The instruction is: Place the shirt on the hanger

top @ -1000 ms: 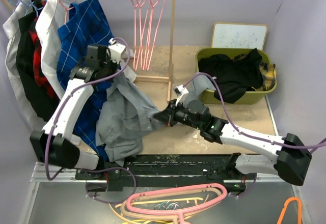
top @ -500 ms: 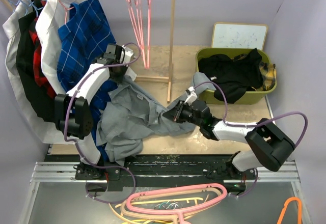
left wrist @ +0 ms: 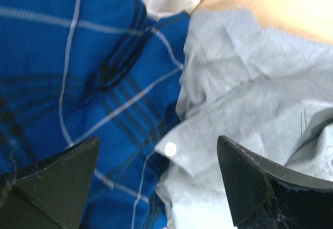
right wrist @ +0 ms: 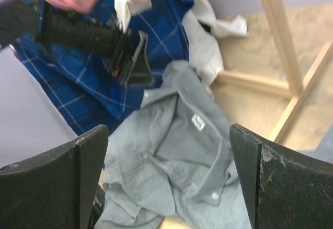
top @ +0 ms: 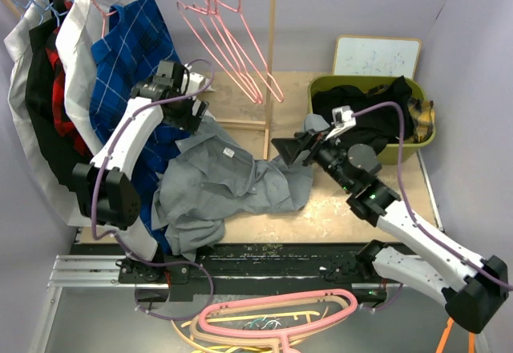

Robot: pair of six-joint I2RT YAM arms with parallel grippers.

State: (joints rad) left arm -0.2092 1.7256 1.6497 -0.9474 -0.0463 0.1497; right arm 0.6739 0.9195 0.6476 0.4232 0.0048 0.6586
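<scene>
Plain grey soft-cloth collared shirt [top: 240,183] lies crumpled on the tan table [top: 401,196], collar toward the wooden rack [top: 271,48], long axis roughly left-right. Left gripper [left wrist: 156,145] and right gripper [right wrist: 169,135] gape empty.

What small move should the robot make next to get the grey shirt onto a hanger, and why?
Probably ease the left gripper onto the shirt's buttoned edge and close; the left wrist view shows that edge between its open fingers. The right gripper is open too, and the shirt lies crumpled on the table, held by nothing.
</scene>
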